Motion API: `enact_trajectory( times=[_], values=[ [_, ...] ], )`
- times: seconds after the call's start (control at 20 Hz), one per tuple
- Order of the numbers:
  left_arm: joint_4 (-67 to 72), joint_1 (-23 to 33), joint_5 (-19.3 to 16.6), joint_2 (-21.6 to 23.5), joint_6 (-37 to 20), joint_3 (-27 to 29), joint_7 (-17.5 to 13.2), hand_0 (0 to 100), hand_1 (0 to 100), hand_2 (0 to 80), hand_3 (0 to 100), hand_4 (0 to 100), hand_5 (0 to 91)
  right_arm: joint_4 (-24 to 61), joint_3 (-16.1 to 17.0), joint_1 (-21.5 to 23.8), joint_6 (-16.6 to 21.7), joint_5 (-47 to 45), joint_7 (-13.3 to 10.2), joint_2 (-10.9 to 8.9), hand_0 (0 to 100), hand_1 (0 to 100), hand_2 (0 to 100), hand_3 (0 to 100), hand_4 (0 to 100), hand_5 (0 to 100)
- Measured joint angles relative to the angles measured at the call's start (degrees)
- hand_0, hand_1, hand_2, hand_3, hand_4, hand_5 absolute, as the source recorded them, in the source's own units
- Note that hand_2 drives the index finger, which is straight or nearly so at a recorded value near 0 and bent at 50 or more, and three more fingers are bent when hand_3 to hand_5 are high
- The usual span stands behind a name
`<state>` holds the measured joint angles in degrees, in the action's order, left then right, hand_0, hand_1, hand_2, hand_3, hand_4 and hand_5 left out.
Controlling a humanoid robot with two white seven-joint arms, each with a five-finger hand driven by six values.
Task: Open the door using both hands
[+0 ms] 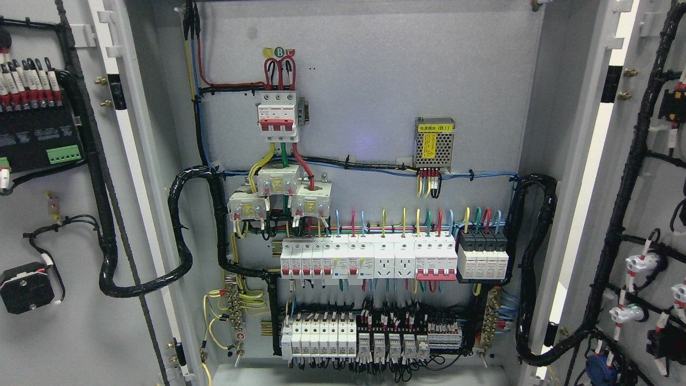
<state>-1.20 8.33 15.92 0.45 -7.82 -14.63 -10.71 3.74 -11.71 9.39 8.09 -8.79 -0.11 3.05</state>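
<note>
Both grey metal doors (69, 332) (651, 64) stand swung wide; black corrugated cable looms (179, 252) and white breaker rows (370, 260) crowd the cabinet's lower half, its grey upper backplate (375, 69) holding a breaker, a power supply module and wiring.

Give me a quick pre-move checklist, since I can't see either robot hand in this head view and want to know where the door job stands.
1. Left door swung open, inner side facing the camera: ok.
2. Right door swung open: ok.
3. Cabinet interior fully exposed, breaker rows visible: ok.
4. Left robot hand's position: cannot tell, out of view.
5. Right robot hand's position: cannot tell, out of view.
6. Black cable looms from the doors hang unpinched at the hinges: ok.
</note>
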Motion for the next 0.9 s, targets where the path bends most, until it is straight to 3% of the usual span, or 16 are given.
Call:
enact_trajectory(
  times=[0.9],
  values=[
    [0.34,-0.12,-0.03,-0.35,-0.22,0.43,-0.38,0,0,0.0,0,3,0.0,-0.21,0.26,0.07,0.28,-0.05,1.15,0.44,0,0,0,0,0,0]
  ],
)
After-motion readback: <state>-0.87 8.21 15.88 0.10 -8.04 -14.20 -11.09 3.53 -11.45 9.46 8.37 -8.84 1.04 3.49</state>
